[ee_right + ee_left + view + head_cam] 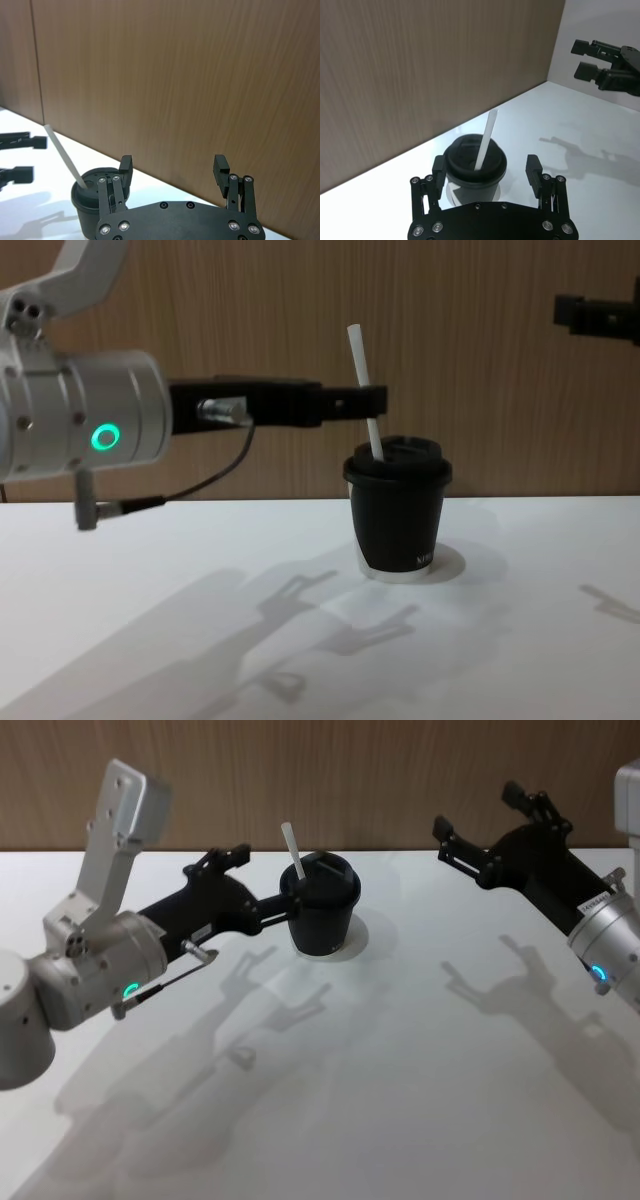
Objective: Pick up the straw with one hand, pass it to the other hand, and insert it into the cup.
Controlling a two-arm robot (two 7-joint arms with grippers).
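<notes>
We see the straw (291,848) already standing in the lid of the cup (322,920), leaning a little, on the white bench (400,1100). Our left gripper (485,171) sits spread wide on either side of the cup lid, touching nothing; our right gripper (480,825) hangs well apart, also wide and empty. We judge the straw very light, thin and easily kinked, slippery between hard fingers, so any hold belongs gently on its upper half. The lidded paper cup looks light and tippable.
</notes>
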